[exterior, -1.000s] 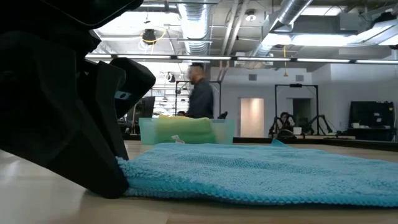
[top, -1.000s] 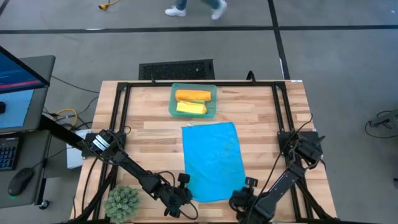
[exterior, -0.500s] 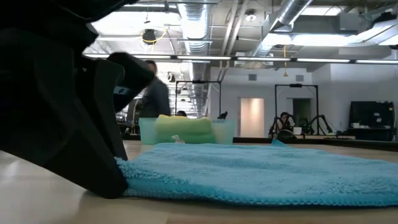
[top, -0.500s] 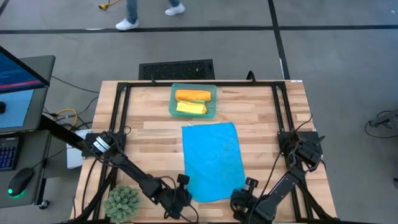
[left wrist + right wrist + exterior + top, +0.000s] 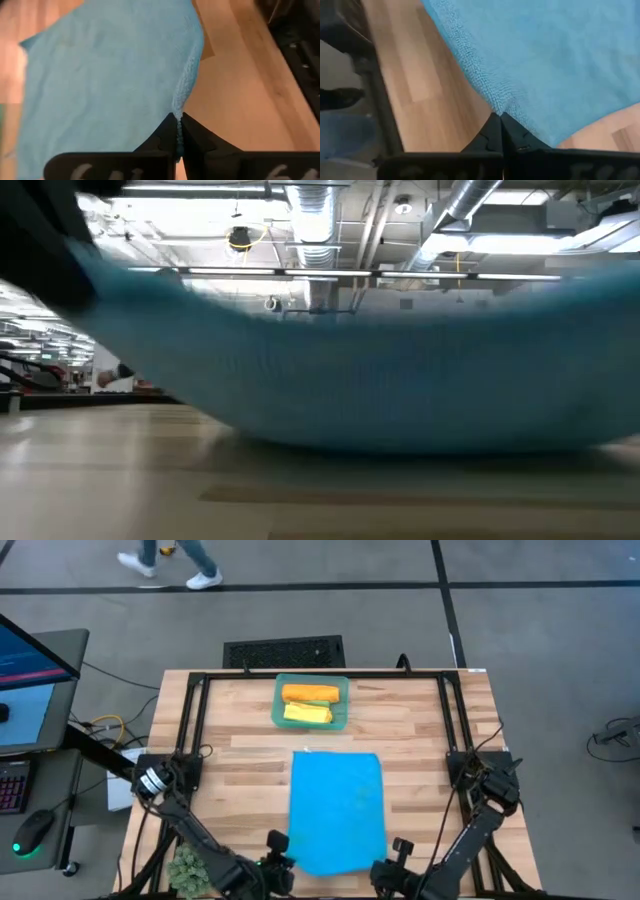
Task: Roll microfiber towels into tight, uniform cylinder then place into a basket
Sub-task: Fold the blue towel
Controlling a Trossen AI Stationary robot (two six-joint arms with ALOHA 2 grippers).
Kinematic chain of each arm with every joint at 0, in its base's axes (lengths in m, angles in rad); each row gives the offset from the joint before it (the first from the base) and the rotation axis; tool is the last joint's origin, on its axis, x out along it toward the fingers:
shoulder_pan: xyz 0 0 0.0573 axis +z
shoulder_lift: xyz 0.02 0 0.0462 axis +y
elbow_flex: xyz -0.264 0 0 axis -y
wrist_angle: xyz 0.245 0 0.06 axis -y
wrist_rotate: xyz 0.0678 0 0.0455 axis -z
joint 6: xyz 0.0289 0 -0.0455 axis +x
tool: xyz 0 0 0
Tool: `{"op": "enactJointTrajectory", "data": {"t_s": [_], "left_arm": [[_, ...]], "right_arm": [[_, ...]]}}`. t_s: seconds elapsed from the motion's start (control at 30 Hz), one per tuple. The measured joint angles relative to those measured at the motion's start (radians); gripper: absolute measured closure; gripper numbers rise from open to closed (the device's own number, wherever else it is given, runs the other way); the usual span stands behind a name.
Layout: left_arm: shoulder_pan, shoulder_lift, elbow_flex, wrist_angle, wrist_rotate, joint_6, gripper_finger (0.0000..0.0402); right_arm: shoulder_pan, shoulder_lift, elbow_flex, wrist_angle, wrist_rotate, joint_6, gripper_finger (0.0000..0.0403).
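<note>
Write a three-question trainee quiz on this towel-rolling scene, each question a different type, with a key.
1. True or false: the blue towel lies inside the basket.
2. Which rolled towels are in the basket? A) orange and yellow B) green and blue C) none
3. Fill in: the left gripper and right gripper are each shut on a ____ of the blue towel.

Key: 1 false; 2 A; 3 corner

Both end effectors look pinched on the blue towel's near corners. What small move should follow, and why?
Probably fold that raised near edge forward to begin the roll: the left end effector and right end effector are each shut on a corner of the blue towel, which still lies unrolled.
</note>
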Motion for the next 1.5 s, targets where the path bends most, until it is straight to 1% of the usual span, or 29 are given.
{"op": "enactJointTrajectory", "data": {"t_s": [0.1, 0.2, 0.3, 0.43, 0.57, 0.67, 0.77, 0.87, 0.93, 1.0, 1.1, 1.23, 1.33, 1.43, 1.5], "left_arm": [[-0.029, 0.000, 0.050, -0.071, -0.046, -0.036, 0.0401], [-0.055, 0.000, 0.112, -0.178, -0.129, -0.103, 0.0401], [-0.071, -0.002, 0.177, -0.296, -0.196, -0.188, 0.0401], [-0.084, -0.003, 0.256, -0.494, -0.265, -0.297, 0.0401], [-0.077, -0.004, 0.298, -0.696, -0.304, -0.407, 0.0401], [-0.054, -0.005, 0.299, -0.798, -0.309, -0.473, 0.0401], [-0.017, -0.005, 0.298, -0.885, -0.289, -0.535, 0.0401], [0.025, -0.005, 0.279, -0.897, -0.282, -0.542, 0.0401], [0.056, -0.005, 0.266, -0.897, -0.279, -0.504, 0.0401], [0.094, -0.005, 0.236, -0.897, -0.271, -0.498, 0.0401], [0.138, -0.005, 0.173, -0.896, -0.255, -0.512, 0.0401], [0.168, -0.005, 0.093, -0.872, -0.281, -0.521, 0.0401], [0.193, -0.005, 0.051, -0.862, -0.313, -0.541, 0.0401], [0.228, -0.005, 0.018, -0.776, -0.322, -0.509, 0.0401], [0.248, -0.005, 0.001, -0.708, -0.319, -0.462, 0.0401]], "right_arm": [[0.000, -0.001, 0.055, -0.001, 0.028, -0.040, 0.0400], [-0.001, -0.001, 0.112, 0.001, 0.030, -0.081, 0.0401], [-0.007, -0.002, 0.165, 0.002, 0.021, -0.138, 0.0400], [-0.019, -0.003, 0.216, 0.003, -0.019, -0.242, 0.0400], [-0.042, -0.004, 0.230, -0.045, -0.034, -0.331, 0.0399], [-0.071, -0.004, 0.230, -0.162, -0.032, -0.330, 0.0399], [-0.106, -0.004, 0.228, -0.273, -0.011, -0.307, 0.0399], [-0.146, -0.004, 0.227, -0.358, 0.016, -0.287, 0.0399], [-0.173, -0.004, 0.224, -0.376, 0.020, -0.287, 0.0399], [-0.197, -0.005, 0.202, -0.377, 0.021, -0.287, 0.0399], [-0.222, -0.005, 0.131, -0.368, 0.022, -0.283, 0.0399], [-0.232, -0.005, 0.012, -0.337, 0.016, -0.243, 0.0399], [-0.247, -0.005, -0.041, -0.316, 0.019, -0.229, 0.0399], [-0.265, -0.005, -0.075, -0.278, -0.001, -0.235, 0.0399], [-0.279, -0.005, -0.088, -0.261, -0.041, -0.251, 0.0399]]}}
